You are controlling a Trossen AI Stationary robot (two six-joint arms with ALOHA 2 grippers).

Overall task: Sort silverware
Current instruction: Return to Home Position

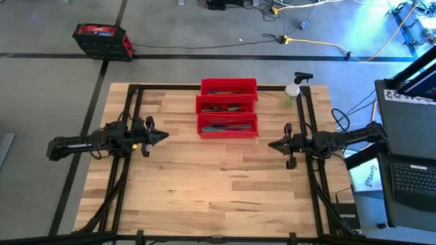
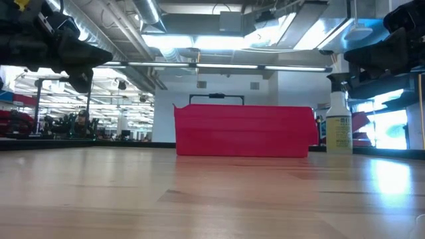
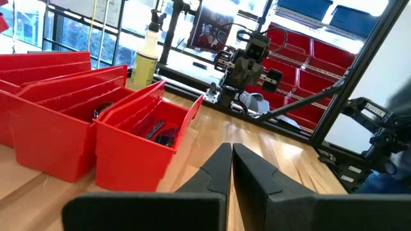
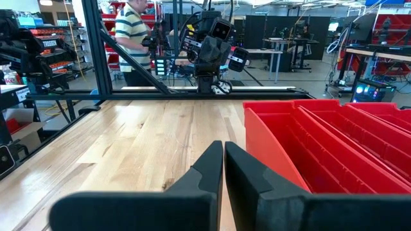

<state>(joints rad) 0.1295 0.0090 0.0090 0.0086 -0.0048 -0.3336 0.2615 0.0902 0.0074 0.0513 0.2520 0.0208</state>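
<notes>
As lights (image 2: 219, 43) glow overhead, table (image 1: 204, 177) bears binned silverware (image 1: 229, 125).

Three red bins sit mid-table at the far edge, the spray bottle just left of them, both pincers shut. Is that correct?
No: the spray bottle stands just right of the red bins, as the high view shows; the rest holds.
</notes>
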